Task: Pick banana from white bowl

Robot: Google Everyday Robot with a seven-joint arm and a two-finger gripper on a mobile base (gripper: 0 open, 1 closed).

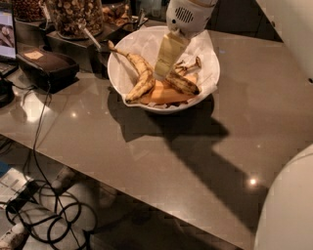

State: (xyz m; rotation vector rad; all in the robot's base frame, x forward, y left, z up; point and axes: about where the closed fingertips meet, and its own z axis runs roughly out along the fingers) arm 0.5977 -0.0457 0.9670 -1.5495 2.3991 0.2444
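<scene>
The white bowl [124, 56], lined with crumpled white paper, stands at the back middle of the grey table. The speckled, dark-tipped banana [182, 83] lies in its right half on flat orange pieces [159, 95]. A cleaner curved banana with a long thin stem [141, 77] lies in the left half. My gripper [162, 73] reaches down into the bowl from a white wrist [188, 14]. Its pale yellow tip sits between the two bananas, right beside the left end of the speckled one. I cannot tell whether it touches it.
Jars and bins of nuts [76, 17] stand behind the bowl at the back left. A black box [46, 66] and a laptop screen [6, 29] are further left. Cables [54, 215] lie on the floor below the table's front edge. My white body [288, 205] fills the lower right.
</scene>
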